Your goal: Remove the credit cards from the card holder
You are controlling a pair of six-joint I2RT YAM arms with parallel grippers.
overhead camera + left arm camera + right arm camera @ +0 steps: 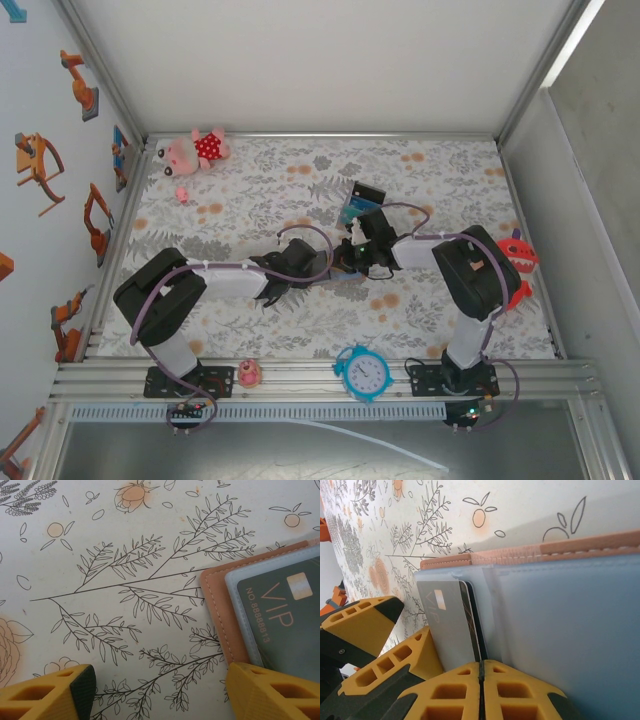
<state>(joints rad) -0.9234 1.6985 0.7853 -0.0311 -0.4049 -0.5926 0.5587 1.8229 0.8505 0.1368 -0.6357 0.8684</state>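
I see the card holder [560,630] lying open on the floral table cover [125,605], mid-table, where both arms meet. My right gripper [481,680] is closed, pinching the edge of the credit cards [447,630] at the holder's blue-grey pockets. My left gripper [160,685] stands open low over the cloth. One of its fingers overlaps the holder's tan corner.

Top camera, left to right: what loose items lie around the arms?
In order: pink plush toy in a red spotted dress, small pink round toy on the front rail, round blue alarm clock, red plastic toy at the right edge.
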